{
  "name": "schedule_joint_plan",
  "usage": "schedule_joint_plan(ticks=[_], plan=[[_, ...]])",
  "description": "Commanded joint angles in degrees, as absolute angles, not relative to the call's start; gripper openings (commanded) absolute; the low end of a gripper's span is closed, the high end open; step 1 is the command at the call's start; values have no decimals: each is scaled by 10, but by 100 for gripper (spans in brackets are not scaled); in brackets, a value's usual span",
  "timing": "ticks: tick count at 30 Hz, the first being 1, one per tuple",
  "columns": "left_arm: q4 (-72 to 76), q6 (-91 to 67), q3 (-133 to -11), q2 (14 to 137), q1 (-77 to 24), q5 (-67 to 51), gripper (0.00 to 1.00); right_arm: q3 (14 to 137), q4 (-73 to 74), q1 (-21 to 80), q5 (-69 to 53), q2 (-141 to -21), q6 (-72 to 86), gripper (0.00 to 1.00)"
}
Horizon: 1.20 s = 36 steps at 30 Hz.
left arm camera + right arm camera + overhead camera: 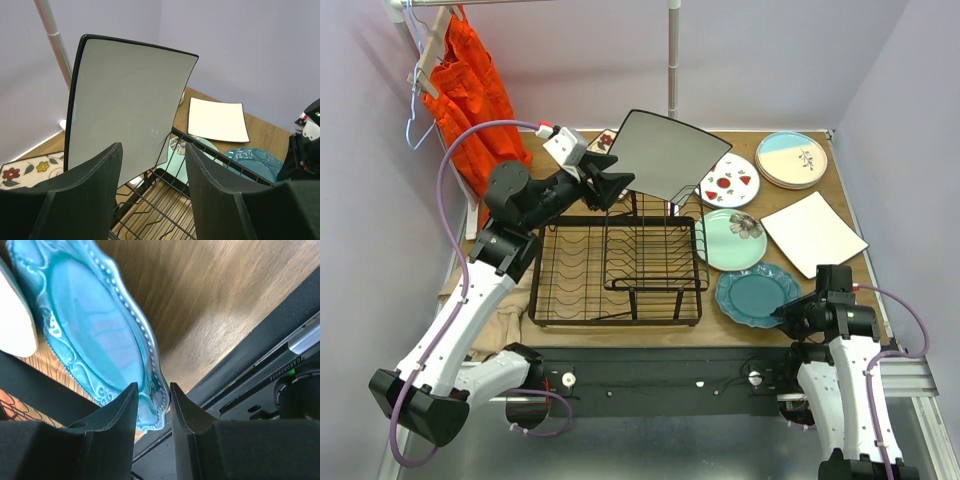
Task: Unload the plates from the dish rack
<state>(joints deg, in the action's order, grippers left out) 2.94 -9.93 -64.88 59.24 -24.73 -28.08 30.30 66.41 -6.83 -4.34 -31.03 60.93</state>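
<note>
Plates were down to two at the fingers. The right gripper (153, 390) had its fingers (117, 415) narrow about the scalloped rim of the teal plate (95, 340). That plate lay on the bench (215, 315) just right of the rack (620, 275). Whether the fingers pinched the rim or merely flanked it could not be told.

The left gripper (153, 146) kept its fingers (90, 195) wide at the rack's far edge, before the black-rimmed plate (125, 100), which stood tilted at the back of the rack. It faced the fingers flat-on, with a clear gap to one finger and its lower corner hidden behind the other, so no grip showed.

Beyond the teal plate, the mint plate (732, 238), white plate (812, 232), fruit plate (728, 182) and pink plate (790, 158) lay flat on the bench, right of the rack. The flower plate (25, 172) lay on the bench behind the left arm.

The rack's wires showed no other plate, so the unloading looked nearly done. The black-rimmed plate appeared to be the last to lift out. The teal one needed only to be let go, if it was held at all.
</note>
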Motion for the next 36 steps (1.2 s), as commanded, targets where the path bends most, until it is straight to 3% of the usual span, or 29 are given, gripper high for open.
schedule_joint_plan(ticks=[1, 15, 36], plan=[[42, -105, -651, 579, -241, -298, 62, 287, 646, -69, -54, -316, 600, 39], [45, -106, -650, 575, -233, -297, 63, 328, 667, -69, -72, -340, 562, 46], [33, -108, -661, 570, -232, -272, 63, 342, 692, -69, -80, -331, 543, 49]])
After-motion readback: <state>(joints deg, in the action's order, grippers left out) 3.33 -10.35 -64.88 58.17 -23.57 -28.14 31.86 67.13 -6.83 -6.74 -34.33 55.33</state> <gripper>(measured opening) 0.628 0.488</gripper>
